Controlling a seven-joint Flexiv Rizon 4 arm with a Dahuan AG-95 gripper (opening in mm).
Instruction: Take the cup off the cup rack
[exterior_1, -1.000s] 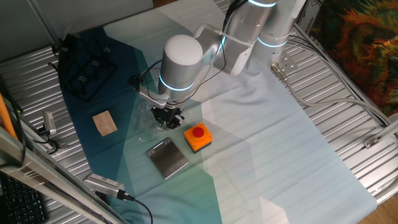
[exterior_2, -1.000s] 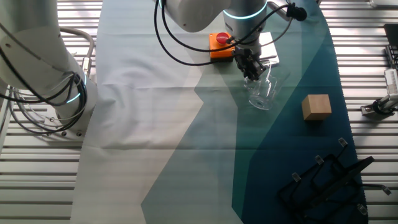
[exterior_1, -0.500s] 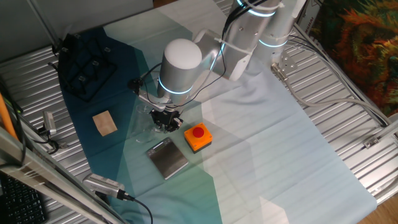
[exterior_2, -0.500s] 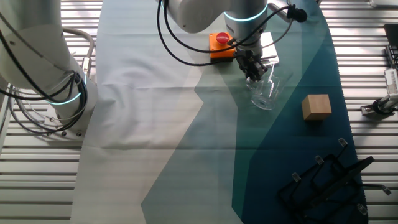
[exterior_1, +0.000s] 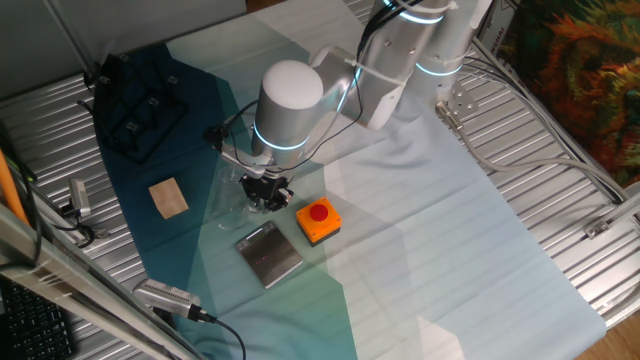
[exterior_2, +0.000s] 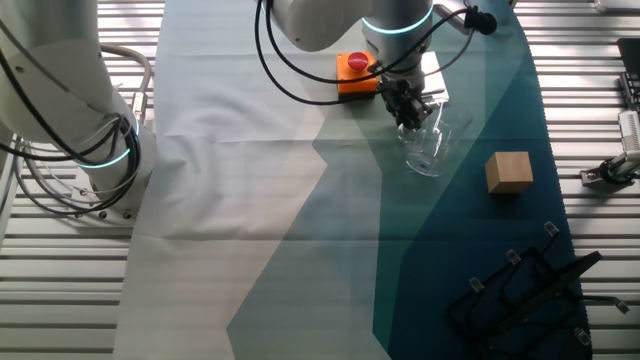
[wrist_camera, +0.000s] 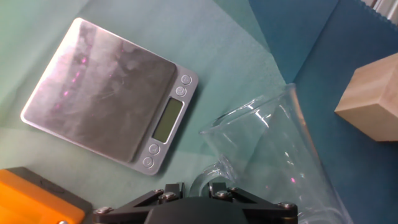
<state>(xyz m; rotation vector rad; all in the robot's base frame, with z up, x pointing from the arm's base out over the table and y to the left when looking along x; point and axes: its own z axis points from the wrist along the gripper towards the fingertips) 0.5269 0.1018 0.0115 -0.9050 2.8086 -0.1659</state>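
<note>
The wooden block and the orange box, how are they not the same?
The wooden block is plain pale wood all over; the orange box is bright orange with a red button on top. The wooden block sits on the dark blue part of the cloth, away from the gripper; the orange box sits on the lighter part, right next to the gripper and the grey scale. Both are small and boxy.

We are seeing the scale (wrist_camera: 109, 102) and orange box (exterior_2: 354, 72) crowding one side of the cup (exterior_2: 424, 150), the block (exterior_2: 508, 171) standing apart on the other.
</note>
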